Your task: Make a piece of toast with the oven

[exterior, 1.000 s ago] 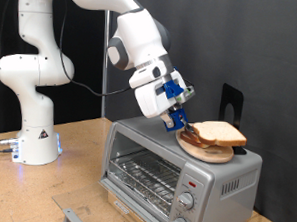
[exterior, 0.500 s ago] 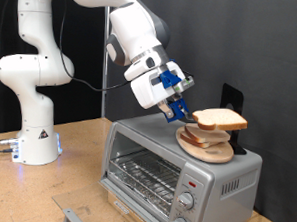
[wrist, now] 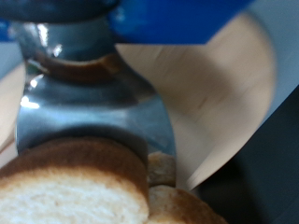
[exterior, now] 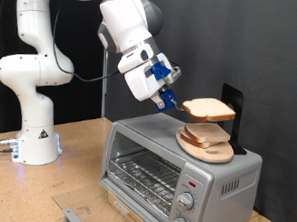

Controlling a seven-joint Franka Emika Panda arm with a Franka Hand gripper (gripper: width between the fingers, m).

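Gripping spatula, tool holds piece of toast [exterior: 210, 109] above second slice [exterior: 207, 139] on wooden board [exterior: 202, 152] atop oven [exterior: 175, 175].

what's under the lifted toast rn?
The toast, resting on the spatula in the gripper, hangs in the air above a second slice on a round board atop the oven. The board's middle is covered by that slice.

toast [exterior: 210, 109] on spatula in gripper [exterior: 175, 103], above board [exterior: 212, 151] | board on oven [exterior: 182, 168] top, exterior view's right
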